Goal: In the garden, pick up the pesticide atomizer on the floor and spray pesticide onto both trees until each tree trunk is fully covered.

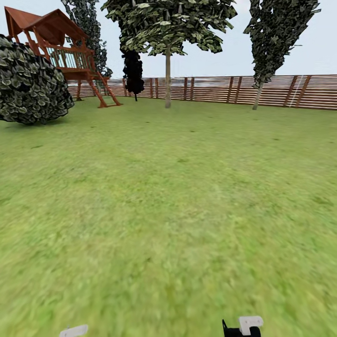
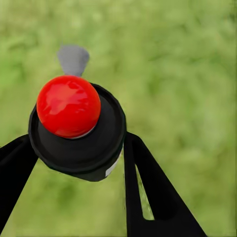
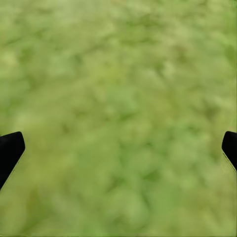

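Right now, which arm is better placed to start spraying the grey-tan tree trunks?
Left. Its gripper is shut on the black atomizer with the red round cap; the right gripper hangs open over grass. The nearer straight trunk stands far across the lawn, so driving closer likely comes first.

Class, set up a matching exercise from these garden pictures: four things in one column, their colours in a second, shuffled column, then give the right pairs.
Things:
1. Fence
2. Lawn
3. Atomizer's round cap
4. Left gripper, jaws closed around the atomizer

Colours:
A. green
B. black
C. brown
D. red

Pairs: 1-C, 2-A, 3-D, 4-B
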You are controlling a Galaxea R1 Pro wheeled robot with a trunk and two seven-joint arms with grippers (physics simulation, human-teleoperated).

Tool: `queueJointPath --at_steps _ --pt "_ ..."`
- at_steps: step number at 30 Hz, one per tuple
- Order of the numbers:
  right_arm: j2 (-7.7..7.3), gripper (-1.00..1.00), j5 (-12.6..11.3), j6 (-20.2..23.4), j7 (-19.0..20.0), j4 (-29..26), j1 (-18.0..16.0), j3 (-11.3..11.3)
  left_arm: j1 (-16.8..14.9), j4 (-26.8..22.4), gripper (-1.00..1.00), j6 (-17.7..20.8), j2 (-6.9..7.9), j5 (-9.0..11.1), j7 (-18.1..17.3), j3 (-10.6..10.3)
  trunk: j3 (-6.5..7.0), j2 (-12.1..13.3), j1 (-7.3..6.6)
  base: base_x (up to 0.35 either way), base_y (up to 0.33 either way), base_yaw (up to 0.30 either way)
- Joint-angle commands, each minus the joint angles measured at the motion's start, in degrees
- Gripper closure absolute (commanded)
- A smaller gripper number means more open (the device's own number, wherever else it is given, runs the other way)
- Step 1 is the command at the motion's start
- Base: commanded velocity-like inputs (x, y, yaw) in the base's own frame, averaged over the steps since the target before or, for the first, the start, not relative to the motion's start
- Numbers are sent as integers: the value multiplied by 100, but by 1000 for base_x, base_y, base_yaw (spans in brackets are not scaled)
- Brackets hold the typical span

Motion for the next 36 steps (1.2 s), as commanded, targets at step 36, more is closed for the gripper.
queueJointPath --at_steps 36 --pt "0 -100 0 0 1 1 0 0 0 0 100 0 0 -4 2 1 0 0 0 339 0 0"
